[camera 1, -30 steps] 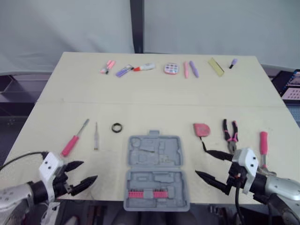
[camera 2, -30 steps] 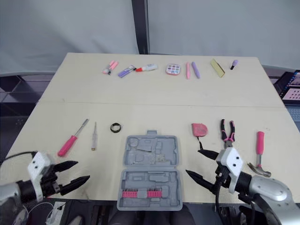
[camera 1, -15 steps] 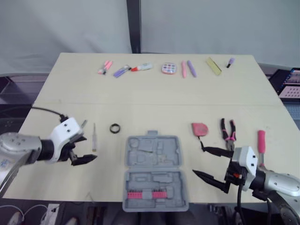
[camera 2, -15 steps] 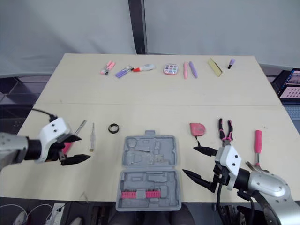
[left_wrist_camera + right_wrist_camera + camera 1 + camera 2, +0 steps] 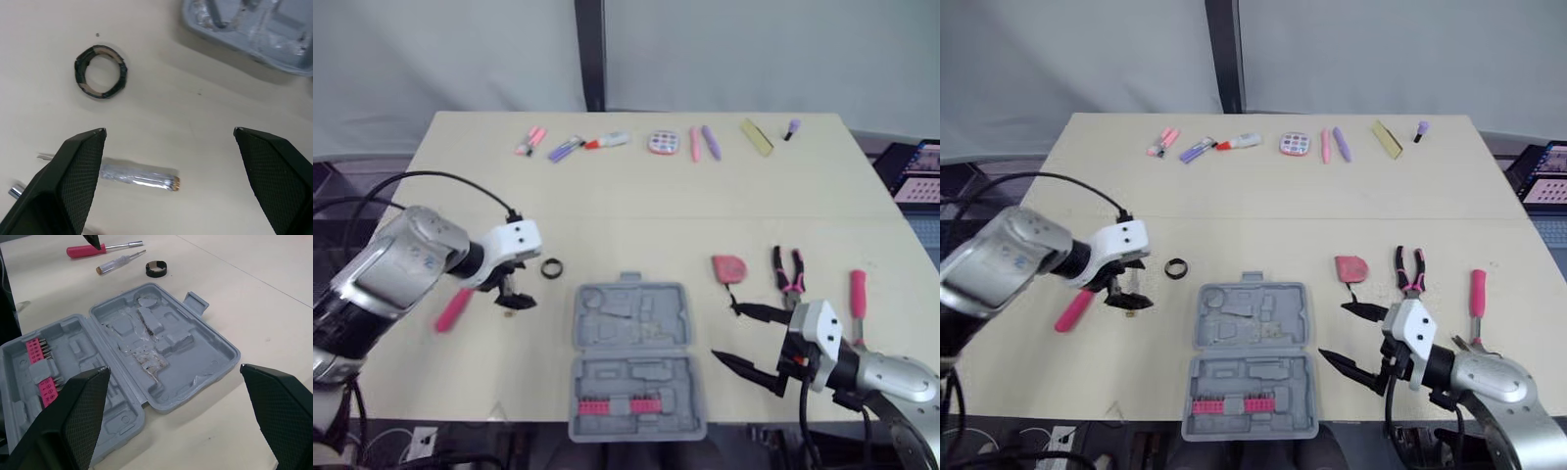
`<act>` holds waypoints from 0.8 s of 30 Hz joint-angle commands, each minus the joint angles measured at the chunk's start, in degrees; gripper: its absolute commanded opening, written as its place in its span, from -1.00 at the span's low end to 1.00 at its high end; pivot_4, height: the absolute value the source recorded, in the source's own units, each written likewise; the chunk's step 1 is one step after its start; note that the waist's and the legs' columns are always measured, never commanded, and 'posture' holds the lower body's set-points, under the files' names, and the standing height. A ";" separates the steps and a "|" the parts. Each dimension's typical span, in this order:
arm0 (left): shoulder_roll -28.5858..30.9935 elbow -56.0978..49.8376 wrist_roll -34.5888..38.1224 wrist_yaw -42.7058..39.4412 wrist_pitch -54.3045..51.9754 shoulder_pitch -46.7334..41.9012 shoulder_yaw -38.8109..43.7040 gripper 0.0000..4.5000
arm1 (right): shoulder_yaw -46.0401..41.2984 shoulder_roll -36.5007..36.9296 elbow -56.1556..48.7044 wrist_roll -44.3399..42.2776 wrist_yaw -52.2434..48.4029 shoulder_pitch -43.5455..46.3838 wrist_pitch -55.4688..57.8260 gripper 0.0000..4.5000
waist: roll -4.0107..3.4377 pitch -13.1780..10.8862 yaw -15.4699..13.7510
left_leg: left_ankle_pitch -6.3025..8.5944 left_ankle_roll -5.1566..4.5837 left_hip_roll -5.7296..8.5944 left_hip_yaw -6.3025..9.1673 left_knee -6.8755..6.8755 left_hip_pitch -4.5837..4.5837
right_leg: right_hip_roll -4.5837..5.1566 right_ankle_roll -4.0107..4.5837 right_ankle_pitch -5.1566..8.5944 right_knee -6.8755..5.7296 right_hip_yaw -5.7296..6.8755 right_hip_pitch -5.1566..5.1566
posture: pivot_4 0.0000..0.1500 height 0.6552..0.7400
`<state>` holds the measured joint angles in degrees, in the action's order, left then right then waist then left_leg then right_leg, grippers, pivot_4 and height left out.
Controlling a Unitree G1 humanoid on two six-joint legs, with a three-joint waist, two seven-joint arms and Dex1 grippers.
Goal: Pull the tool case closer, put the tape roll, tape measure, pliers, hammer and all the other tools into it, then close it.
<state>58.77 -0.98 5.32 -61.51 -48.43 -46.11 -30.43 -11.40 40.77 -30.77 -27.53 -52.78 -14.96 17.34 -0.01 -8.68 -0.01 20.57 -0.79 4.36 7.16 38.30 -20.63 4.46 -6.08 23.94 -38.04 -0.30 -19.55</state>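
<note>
The grey tool case lies open near the table's front edge, with a pink bit rack in its near half. My left gripper is open and hovers over a small clear-handled screwdriver, just left of the black tape roll. A pink screwdriver lies further left. My right gripper is open beside the case's right edge, holding nothing. The pink tape measure, pliers and pink-handled hammer lie to the right of the case.
Along the table's far edge runs a row of small items: markers, a round palette, pens and a yellow strip. An open laptop sits off the right edge. A black pole stands behind the table.
My left arm has swung from the front-left corner forward and right, ending over the small screwdriver by the tape roll. The right gripper has barely moved. Both stay open.
</note>
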 commanded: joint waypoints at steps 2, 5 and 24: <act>-3.08 6.37 -4.08 -0.78 5.40 -2.28 0.69 0.99 | -0.54 0.34 -1.82 -0.05 0.90 -0.45 0.25 1.00 | 0.04 -0.02 0.09 | 0.00 0.00 0.00 0.03 0.01 -0.02 | 0.00 0.00 0.00 -0.06 0.01 -0.04 | 1.00 1.00; -5.05 9.49 -5.17 -1.21 8.24 -2.42 1.74 0.99 | -0.77 0.36 -2.13 -0.09 1.06 -0.56 0.54 1.00 | 0.04 -0.02 0.23 | 0.00 0.00 -0.01 0.02 0.02 -0.02 | 0.02 0.00 0.00 -0.17 0.03 -0.08 | 1.00 1.00; -13.56 22.94 -9.69 -1.58 17.89 -1.97 4.16 0.99 | -1.18 1.18 -2.92 -0.34 2.02 -0.12 2.15 1.00 | 0.04 -0.02 0.10 | 0.08 -0.13 0.03 0.11 0.54 -0.05 | 0.08 0.00 0.00 -0.67 0.01 -0.16 | 1.00 1.00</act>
<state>45.10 21.34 -3.48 -62.79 -31.67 -46.92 -27.92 -11.57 41.90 -31.49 -27.18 -51.46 -14.92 19.71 0.03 -8.71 0.09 20.65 -0.92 4.39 7.28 38.85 -20.69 4.54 -6.08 23.94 -38.70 -0.29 -19.71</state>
